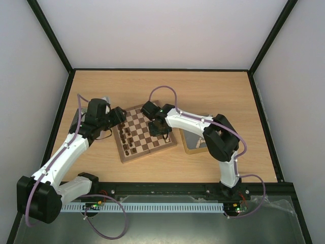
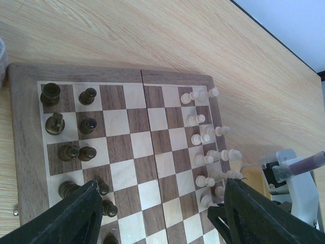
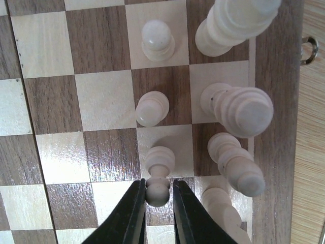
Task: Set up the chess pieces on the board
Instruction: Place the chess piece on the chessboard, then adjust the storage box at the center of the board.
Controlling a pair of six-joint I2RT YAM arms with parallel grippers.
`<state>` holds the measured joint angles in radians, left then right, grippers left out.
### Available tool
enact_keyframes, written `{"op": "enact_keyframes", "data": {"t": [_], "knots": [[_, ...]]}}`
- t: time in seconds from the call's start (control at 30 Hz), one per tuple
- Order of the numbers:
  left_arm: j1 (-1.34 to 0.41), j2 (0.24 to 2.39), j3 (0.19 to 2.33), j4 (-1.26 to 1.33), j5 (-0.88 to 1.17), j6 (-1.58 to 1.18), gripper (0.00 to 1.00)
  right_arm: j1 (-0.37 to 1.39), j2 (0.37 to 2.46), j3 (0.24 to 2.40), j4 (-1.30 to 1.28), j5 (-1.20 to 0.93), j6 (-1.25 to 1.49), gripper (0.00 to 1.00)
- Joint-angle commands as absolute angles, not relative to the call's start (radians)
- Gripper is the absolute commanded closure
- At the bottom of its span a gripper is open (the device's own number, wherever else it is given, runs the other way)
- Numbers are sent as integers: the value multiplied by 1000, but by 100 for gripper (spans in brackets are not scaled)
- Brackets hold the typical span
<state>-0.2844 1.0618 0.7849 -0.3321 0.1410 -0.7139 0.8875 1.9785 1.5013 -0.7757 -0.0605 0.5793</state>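
Right wrist: right tool [image 3: 159,184] flanks pale pawn [image 3: 158,193] near board [image 3: 277,127] edge.

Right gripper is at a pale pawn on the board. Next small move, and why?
Probably open the right gripper wider, then lift straight up. The pale pawn between its fingers looks upright on a light square, in line with the other pale pawns, and taller pieces crowd beside it, so a sideways exit risks a knock.

Tall pale piece [image 3: 228,25] runs off the top edge! Overhead, the right arm [image 1: 188,121] hides the board's [image 1: 144,129] right side; dark pieces [image 1: 125,137] seem too small to name.
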Motion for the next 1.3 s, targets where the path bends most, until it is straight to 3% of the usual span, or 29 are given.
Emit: {"op": "enact_keyframes", "data": {"t": [0.0,0.17,0.57,0.77,0.97,1.27], "knots": [[-278,1065,795,-337,148,-710,32,883,1985,1525,-796,-54,568,83],[-279,1065,799,-341,150,-708,32,881,1961,1549,-796,-35,578,76],[-278,1059,804,-339,172,-695,32,772,1751,1493,-810,69,571,73],[-279,1063,802,-325,202,-681,33,576,1604,1283,-783,24,423,48],[-278,1083,805,-306,237,-685,32,474,1603,1183,-715,47,208,24],[-284,1111,824,-320,265,-658,32,410,1718,1241,-628,54,-14,18]]}}
